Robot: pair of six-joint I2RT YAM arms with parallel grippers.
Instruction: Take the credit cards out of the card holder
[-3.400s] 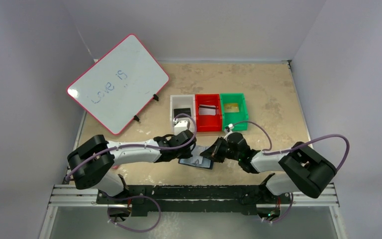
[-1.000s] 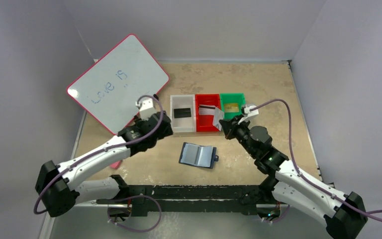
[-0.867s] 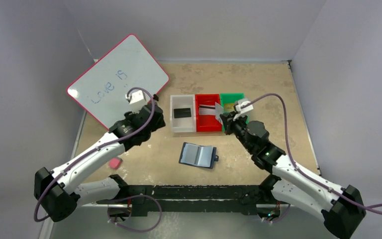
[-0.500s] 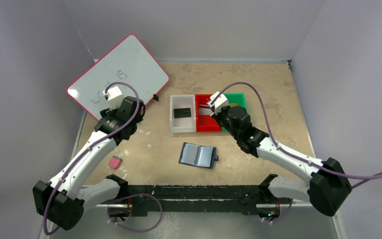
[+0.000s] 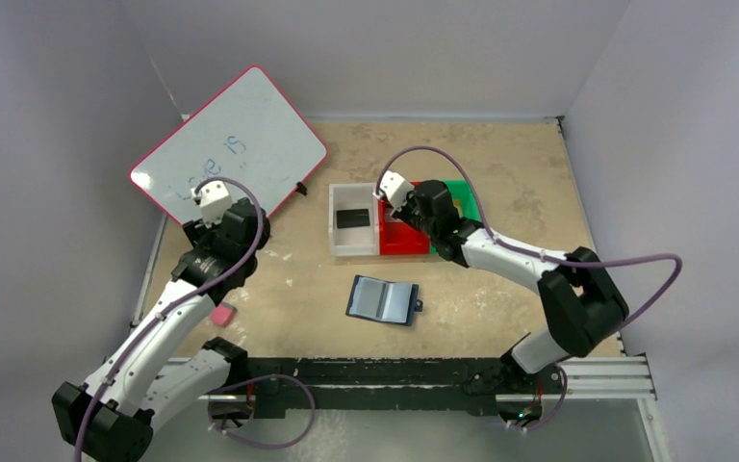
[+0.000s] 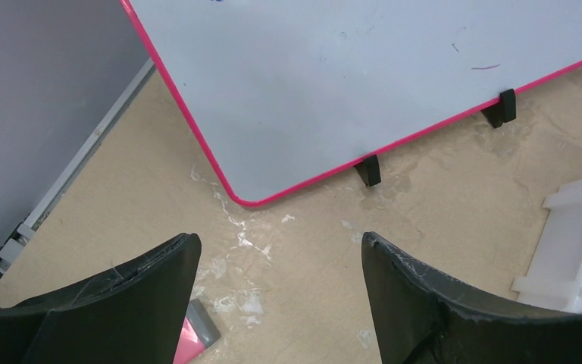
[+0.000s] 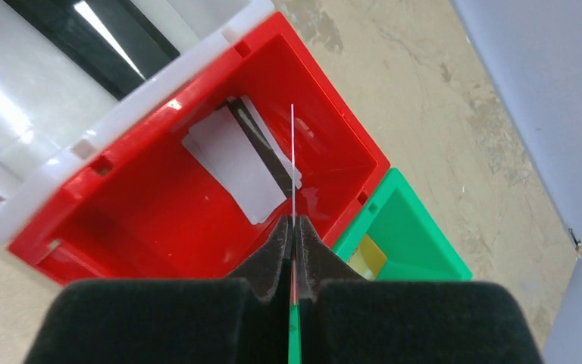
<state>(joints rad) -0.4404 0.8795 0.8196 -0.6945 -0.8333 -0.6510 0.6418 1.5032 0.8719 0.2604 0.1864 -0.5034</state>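
— What's around on the beige bench [image 5: 500,164]?

— I see the pink-framed whiteboard [image 5: 231,154] propped far left, then white [image 5: 335,236], red [image 7: 132,220] and green [image 7: 417,250] plastic bins in a row. The open navy bifold card holder [image 5: 382,300] lies flat in front of them, clear of both arms.

— And the pincers?

— My right pincer [image 7: 293,227] is clamped on a thin silver-grey card [image 7: 292,163], edge-on above the red bin. My left pincer [image 6: 280,262] stands apart, empty, near the whiteboard's corner, a pink eraser block [image 5: 222,315] beneath it.
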